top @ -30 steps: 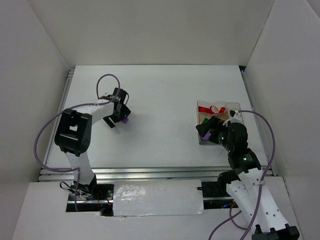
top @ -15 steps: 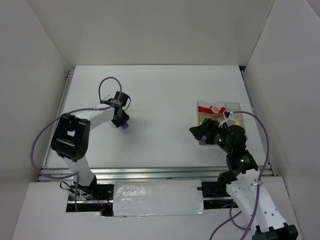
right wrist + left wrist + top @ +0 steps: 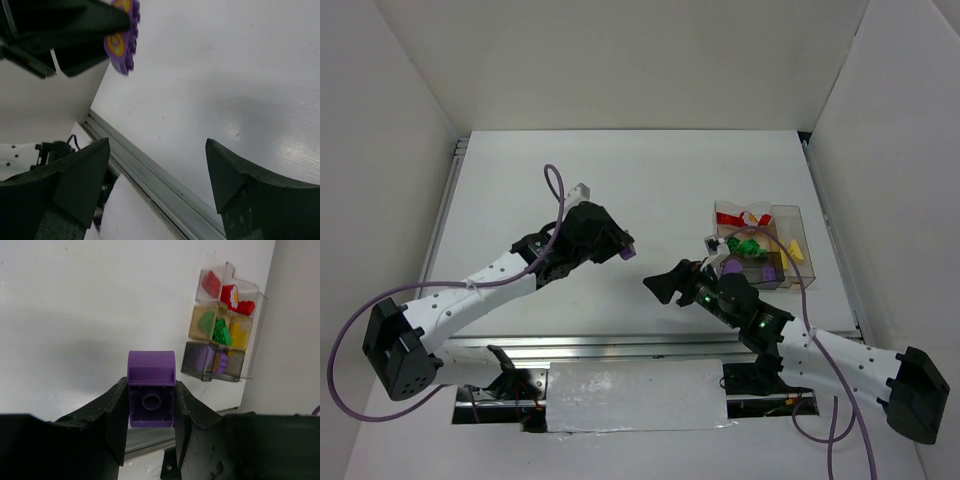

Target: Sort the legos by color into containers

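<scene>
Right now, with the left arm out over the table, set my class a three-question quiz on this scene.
1. True or false: the left gripper is shut on a purple brick.
2. What does the right gripper hold? A a red brick; B nothing; C a green brick.
3. Which brick colours lie in the bins?
Key: 1 true; 2 B; 3 red, green, yellow, purple.
</scene>
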